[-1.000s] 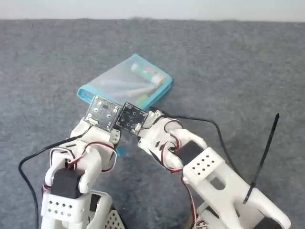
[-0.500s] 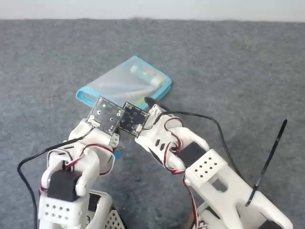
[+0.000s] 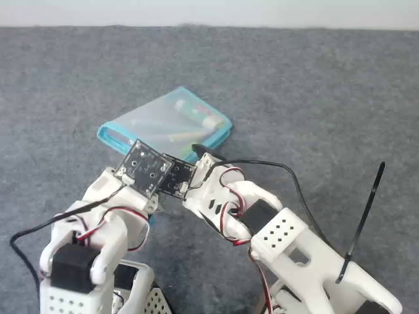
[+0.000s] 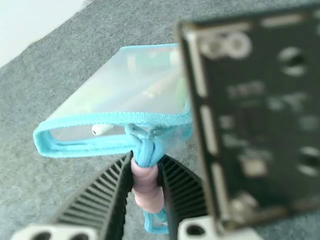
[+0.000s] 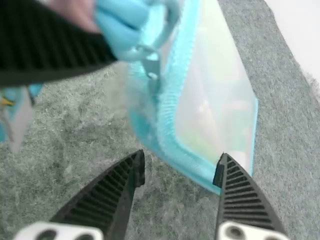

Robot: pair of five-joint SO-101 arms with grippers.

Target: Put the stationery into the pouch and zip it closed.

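Observation:
The translucent blue-edged pouch [image 3: 165, 123] hangs tilted from its zipper pull, zipped edge off the grey carpet, with stationery [image 3: 196, 112] showing through its side. My left gripper [image 4: 145, 159] is shut on the pink zipper pull tag [image 4: 146, 187], whose blue loop [image 4: 144, 149] ties it to the pouch's zipped edge [image 4: 107, 118]. My right gripper [image 5: 181, 156] stands open, its two black fingers either side of the pouch corner [image 5: 175, 145] and not touching it. In the right wrist view the left arm's finger [image 5: 45, 47] shows beside the slider [image 5: 150, 62].
The two wrist boards [image 3: 145, 168] [image 3: 177, 178] sit close together above the pouch's near edge. Grey carpet [image 3: 314, 98] spreads all around. A black cable [image 3: 281, 167] and a cable tie [image 3: 363, 216] run by the right arm.
The pouch has moved left and nearer to the arms, drawn by the left gripper on the pull. Both wrists have shifted back and left with it.

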